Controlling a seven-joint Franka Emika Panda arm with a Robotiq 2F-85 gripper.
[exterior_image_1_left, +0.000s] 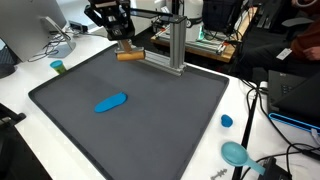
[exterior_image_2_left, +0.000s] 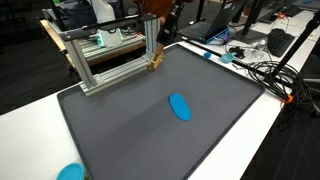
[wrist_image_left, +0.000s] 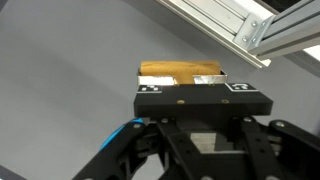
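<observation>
Gripper (exterior_image_1_left: 126, 47) clamped narrow across brown wooden piece (exterior_image_1_left: 131, 56), probably gripped by its handle, at mat (exterior_image_1_left: 180, 110) far edge beside aluminium frame (exterior_image_1_left: 173, 45); blue piece (exterior_image_1_left: 110, 102) lay mid-mat, well apart.

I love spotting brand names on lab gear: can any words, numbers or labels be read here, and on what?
No readable text anywhere.
The gripper bears small black-and-white square marks, patterns rather than letters.
The brown piece it grips, the blue object, the dark mat and the metal frame: no lettering seen.
Background clutter: too small and blurred to read.
</observation>
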